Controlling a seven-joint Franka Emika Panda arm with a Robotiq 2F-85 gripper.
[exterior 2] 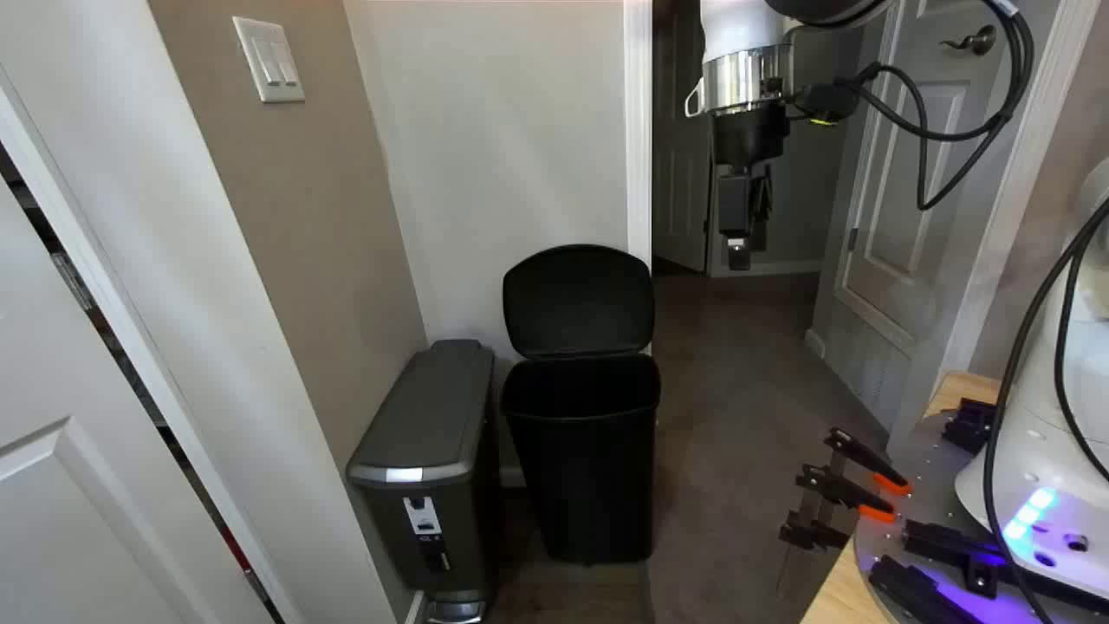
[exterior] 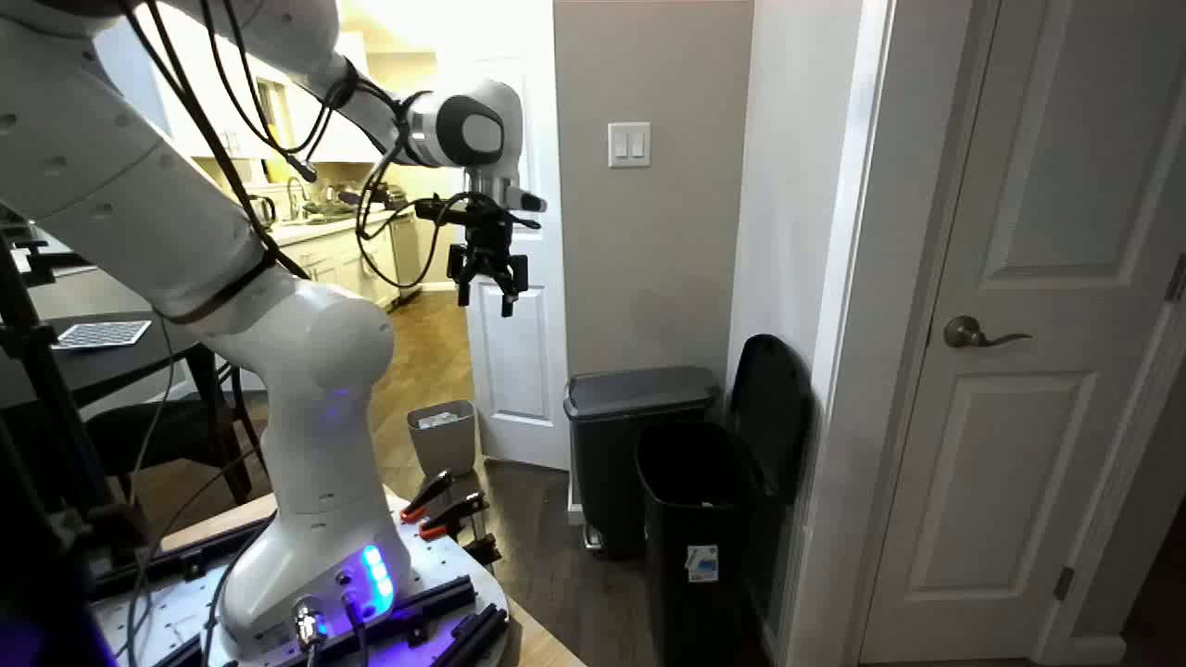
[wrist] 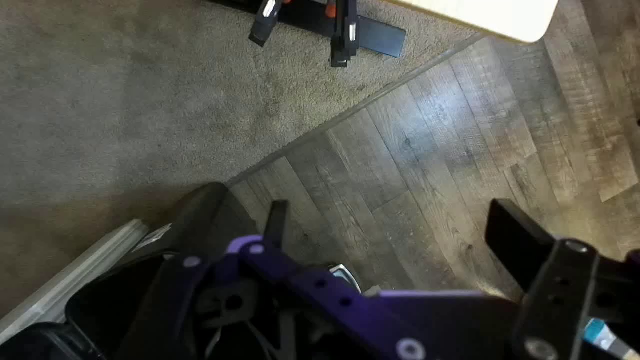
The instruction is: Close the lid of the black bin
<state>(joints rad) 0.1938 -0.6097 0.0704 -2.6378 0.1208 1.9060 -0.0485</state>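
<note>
On the far side of the black bin (exterior 2: 589,485), in an exterior view, the lid (exterior 2: 579,303) stands up. It looks light, stiff and slippery, best hooked behind its round top. The tool (exterior: 485,298) hangs well apart, spread wide, holding nothing.

- The black bin (exterior: 686,616): foot cut off by the bottom edge in an exterior view, inside too dark to make out, label (exterior: 701,563) too small to read.
- The lid (wrist: 35,345): cut off at the left in the wrist view.
- The grey bin (exterior: 607,463): in an exterior view, partly hidden behind the nearer black bin.
- The gripper (wrist: 395,227): blurred in the wrist view, base cut off.
</note>
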